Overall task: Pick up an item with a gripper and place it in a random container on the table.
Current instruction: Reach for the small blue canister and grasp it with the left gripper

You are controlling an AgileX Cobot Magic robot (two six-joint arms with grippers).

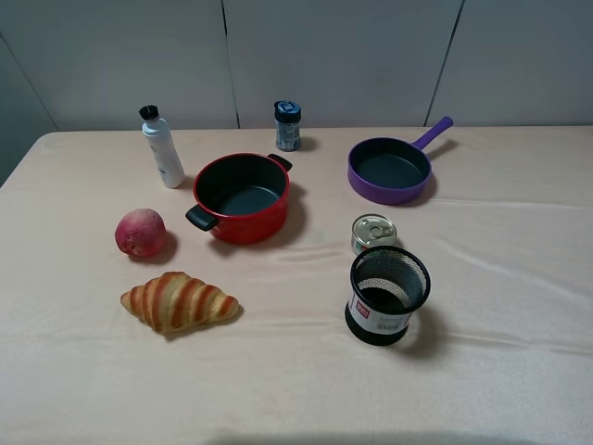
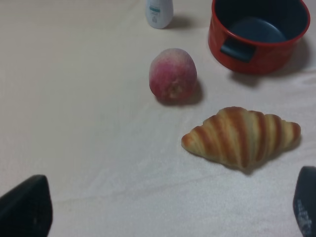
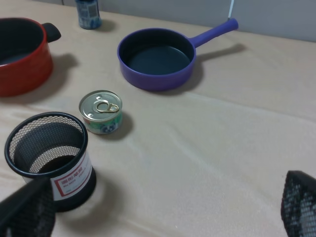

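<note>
The item, a small glass jar [image 1: 287, 125] with a dark blue lid, stands upright at the back of the table; the right wrist view catches it at the far edge [image 3: 89, 12]. The container, a black wire-mesh cup [image 1: 389, 295] with a white and red label, stands upright in the front right area. Neither arm shows in the exterior high view. My left gripper [image 2: 165, 217] is open, its fingers [image 2: 24, 207] wide apart over bare cloth short of a croissant. My right gripper [image 3: 163, 212] is open too, both fingertips well clear of the mesh cup [image 3: 49, 158], holding nothing.
A red pot [image 1: 243, 197] sits mid-table, a purple frying pan [image 1: 391, 169] back right, a white bottle [image 1: 163, 148] back left. A peach [image 1: 141, 232] and croissant [image 1: 181, 301] lie front left. A small tin can [image 1: 373, 232] stands just behind the mesh cup.
</note>
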